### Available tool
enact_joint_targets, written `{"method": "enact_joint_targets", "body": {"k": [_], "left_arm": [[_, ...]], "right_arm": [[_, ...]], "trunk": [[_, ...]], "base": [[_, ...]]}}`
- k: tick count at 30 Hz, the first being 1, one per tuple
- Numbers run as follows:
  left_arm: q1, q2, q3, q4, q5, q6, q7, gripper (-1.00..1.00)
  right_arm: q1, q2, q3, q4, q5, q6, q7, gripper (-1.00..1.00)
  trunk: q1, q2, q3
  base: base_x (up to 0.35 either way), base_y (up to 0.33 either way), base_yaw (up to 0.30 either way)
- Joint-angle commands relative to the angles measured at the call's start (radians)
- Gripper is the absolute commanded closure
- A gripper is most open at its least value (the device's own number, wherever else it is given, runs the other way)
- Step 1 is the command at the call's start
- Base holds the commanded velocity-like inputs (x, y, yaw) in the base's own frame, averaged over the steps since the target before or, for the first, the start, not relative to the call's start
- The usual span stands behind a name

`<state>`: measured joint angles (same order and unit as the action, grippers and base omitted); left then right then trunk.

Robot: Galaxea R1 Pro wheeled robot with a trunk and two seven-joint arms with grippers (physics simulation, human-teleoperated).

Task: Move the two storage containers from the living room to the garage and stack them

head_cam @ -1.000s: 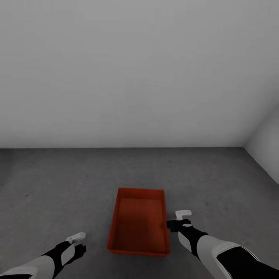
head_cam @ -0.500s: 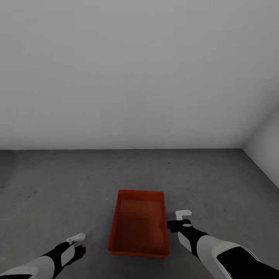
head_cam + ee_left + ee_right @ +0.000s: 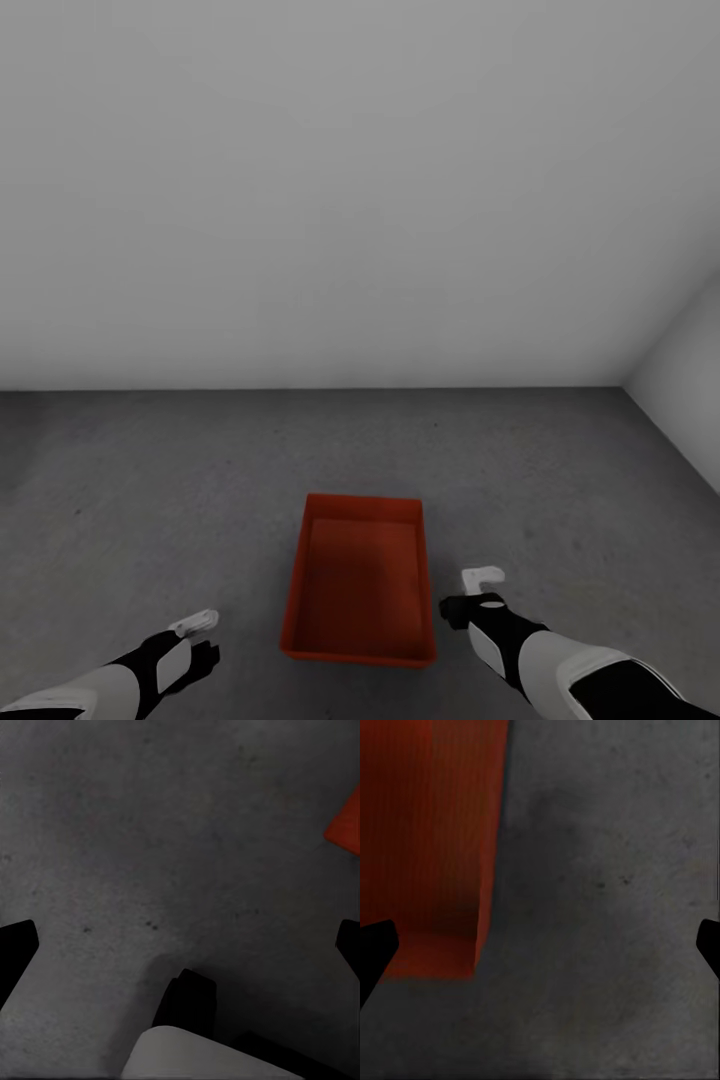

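One red-orange open-topped storage container (image 3: 358,590) rests empty on the dark grey concrete floor (image 3: 150,480) of the garage, straight ahead of me. The second container is out of view. My right gripper (image 3: 466,602) hovers just beside the bin's right wall, open and apart from it. In the right wrist view the container's near corner reaches in between the fingertips on the left, with bare floor to the right. My left gripper (image 3: 200,640) hangs open over bare floor, well to the left of the bin. The left wrist view catches a corner of the container (image 3: 345,825).
A plain white-grey wall (image 3: 350,200) closes off the floor beyond the bin. A second wall (image 3: 690,380) meets it at the right, forming a corner. Concrete floor spreads to the left, right and far side of the bin.
My right gripper has drawn back toward me, off the bin's right wall. The left gripper has sunk a little. The bin has stayed where it was.
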<state>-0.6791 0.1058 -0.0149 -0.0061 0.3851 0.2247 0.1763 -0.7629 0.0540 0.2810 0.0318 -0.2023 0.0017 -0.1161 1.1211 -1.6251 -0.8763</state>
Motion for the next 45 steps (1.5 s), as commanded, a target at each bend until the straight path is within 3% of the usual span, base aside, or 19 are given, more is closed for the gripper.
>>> {"method": "enact_joint_targets", "body": {"k": [1,13,25,32,45], "left_arm": [[0.0,0.0,-0.002,0.0,0.006,0.004,0.003,-1.0],[0.0,0.0,-0.002,0.003,0.007,0.005,0.005,-1.0],[0.0,0.0,-0.002,0.003,0.009,0.005,0.005,-1.0],[0.0,-0.001,-0.002,0.003,0.009,0.005,0.004,-1.0],[0.004,0.0,-0.002,0.004,0.008,0.005,0.008,-1.0]], "right_arm": [[0.004,-0.002,0.009,0.002,-0.008,0.001,-0.002,-1.0],[0.05,-0.019,0.01,0.002,-0.007,0.002,0.0,-1.0],[0.052,-0.02,0.01,0.002,-0.008,-0.001,-0.004,-1.0],[0.093,-0.018,0.01,0.002,-0.008,-0.007,-0.01,-1.0],[0.103,-0.014,0.011,0.002,-0.007,0.003,-0.001,-1.0]], "trunk": [[-0.004,0.007,0.003],[-0.05,0.091,0.04],[-0.096,0.175,0.078],[-0.123,0.224,0.1],[-0.173,0.315,0.159]], "base": [[0.0,0.0,0.0],[0.0,0.0,0.0],[0.0,0.0,0.0],[0.0,0.0,0.0],[0.0,0.0,0.0]]}}
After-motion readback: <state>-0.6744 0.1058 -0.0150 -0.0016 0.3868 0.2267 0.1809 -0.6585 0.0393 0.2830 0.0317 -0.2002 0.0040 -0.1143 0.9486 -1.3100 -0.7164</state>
